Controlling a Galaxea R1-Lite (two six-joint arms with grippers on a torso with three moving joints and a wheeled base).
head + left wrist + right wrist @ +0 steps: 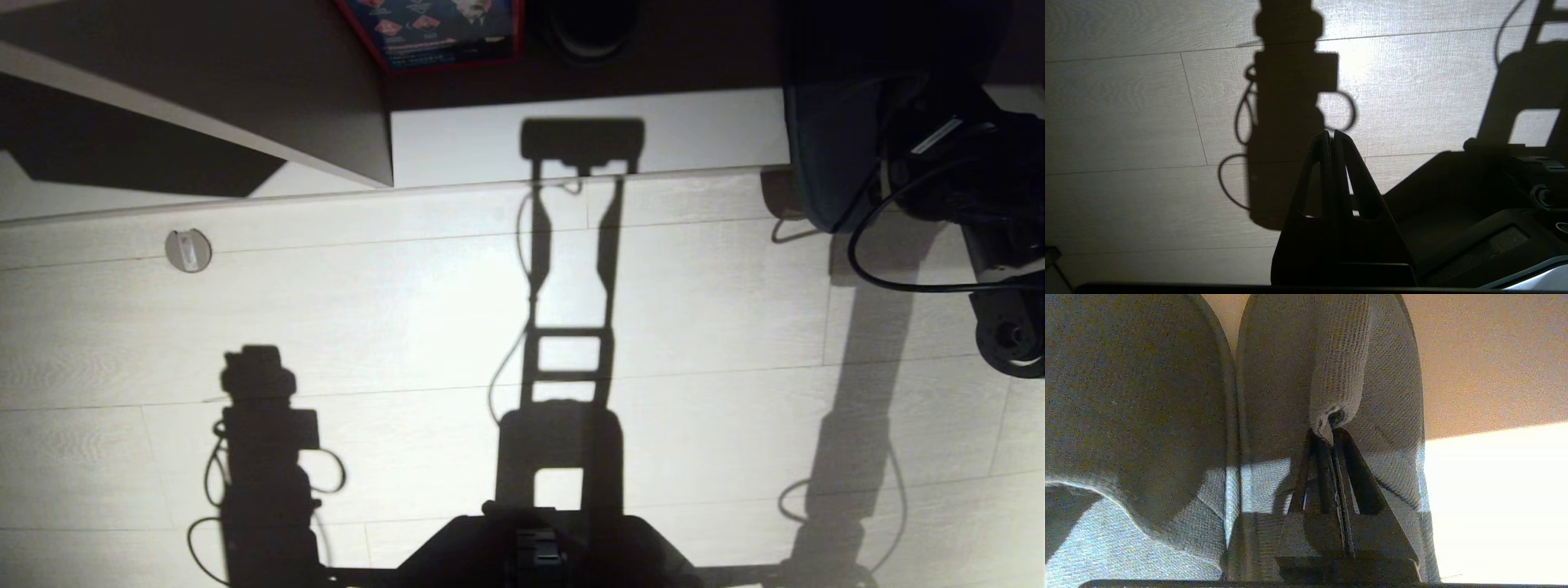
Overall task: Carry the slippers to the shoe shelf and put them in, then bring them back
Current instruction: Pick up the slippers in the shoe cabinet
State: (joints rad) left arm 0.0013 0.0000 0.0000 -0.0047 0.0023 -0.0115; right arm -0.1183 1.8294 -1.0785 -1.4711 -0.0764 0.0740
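Pale plank floor (408, 327). Right gripper (1333, 428) fingers pinch a fold of one slipper's upper; slippers (1274, 396) lie side by side. Left gripper (1331, 136) closed, empty. Risk: thin fabric slips; second slipper left behind.

We find no text we can read; the printing on the red-edged blue box (433, 28) is too small for us.

pale wood-plank floor (408, 327) under hard light, dark furniture panel (245, 82) at the back.
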